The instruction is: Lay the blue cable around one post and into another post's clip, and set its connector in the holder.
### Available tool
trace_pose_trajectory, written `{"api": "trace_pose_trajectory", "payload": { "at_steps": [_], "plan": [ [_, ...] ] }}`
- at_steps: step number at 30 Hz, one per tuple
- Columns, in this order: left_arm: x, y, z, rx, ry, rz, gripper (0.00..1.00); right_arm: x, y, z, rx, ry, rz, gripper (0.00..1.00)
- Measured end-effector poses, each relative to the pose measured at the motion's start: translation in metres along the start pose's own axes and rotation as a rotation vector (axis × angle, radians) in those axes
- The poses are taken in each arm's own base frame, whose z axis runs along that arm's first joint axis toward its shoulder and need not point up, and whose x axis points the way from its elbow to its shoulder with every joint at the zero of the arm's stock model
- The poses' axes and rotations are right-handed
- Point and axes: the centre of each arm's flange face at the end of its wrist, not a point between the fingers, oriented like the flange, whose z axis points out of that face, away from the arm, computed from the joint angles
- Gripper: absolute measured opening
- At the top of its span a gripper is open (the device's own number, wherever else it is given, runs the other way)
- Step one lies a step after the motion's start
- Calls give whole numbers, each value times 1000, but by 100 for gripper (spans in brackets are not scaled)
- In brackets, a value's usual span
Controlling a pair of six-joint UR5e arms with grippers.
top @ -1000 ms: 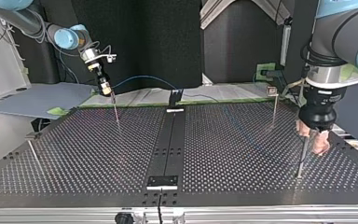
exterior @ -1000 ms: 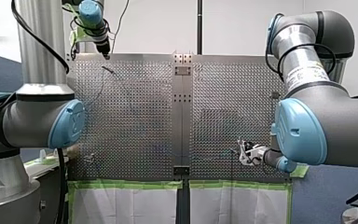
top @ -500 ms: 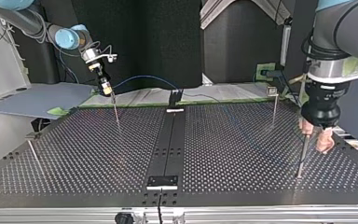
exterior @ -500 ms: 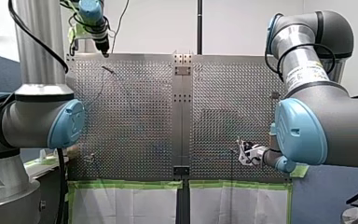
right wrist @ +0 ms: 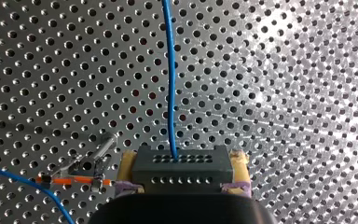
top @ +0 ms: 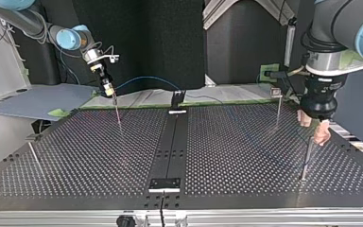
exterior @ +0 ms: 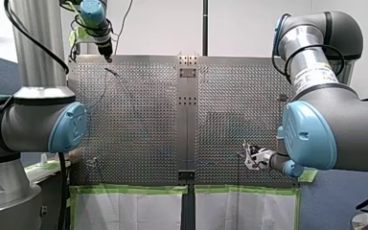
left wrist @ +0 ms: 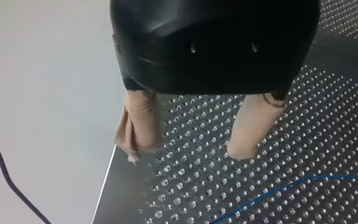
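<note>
- At the top view's left, a thin post [top: 34, 158] stands alone near the edge of the perforated table [top: 99, 161], with no cable near it.
- Next along, the robot's right gripper [top: 107, 90] hangs over the table's far edge, clamped on the connector [right wrist: 179, 163]. The right wrist view shows the dark block pinched between yellow pads [right wrist: 127, 162]. It is gripped by its sides, so the blue cable [right wrist: 169, 70] runs free out of its front.
- Just under that gripper stands a slim post [top: 118, 113]. In the right wrist view a small metal clip [right wrist: 81, 172] with an orange strip sits beside the fingers, and a second run of blue passes close by it. Whether that run is seated in the clip cannot be told.
- From there the cable arcs through the air toward the black bracket [top: 177, 98] on the table's centre line. That is probably the holder, so the connector looks staged near its destination but is not yet set down.
- Right of centre stands a clip-topped post [top: 277, 104]. No blue can be made out at its top.
- Far right, the left gripper [top: 313, 126] hovers above another post [top: 306, 158], its beige pads [left wrist: 140, 126] spread with nothing between them. The left wrist view shows the cable lying on the table ahead of those fingers, untouched. The empty gripper sits clear of the line, likely so it cannot drag it.
</note>
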Motion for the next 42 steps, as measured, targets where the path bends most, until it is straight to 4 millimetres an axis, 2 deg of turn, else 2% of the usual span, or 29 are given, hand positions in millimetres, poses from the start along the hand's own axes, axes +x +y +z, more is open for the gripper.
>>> {"api": "trace_pose_trajectory", "payload": {
  "at_steps": [13, 27, 33, 42],
  "plan": [
    [14, -2, 0, 0, 26, 9, 100, 0, -1, 0, 2, 1, 0, 0],
    [14, -3, -10, -1, 20, 7, 100, 0, -3, 1, 5, 1, 0, 0],
    [25, 2, -12, -39, 38, 23, 100, 1, -3, 1, 6, 1, 0, 0],
    [25, 12, -12, -121, 33, 33, 100, 1, -3, 1, 5, 1, 1, 0]
  ]
}}
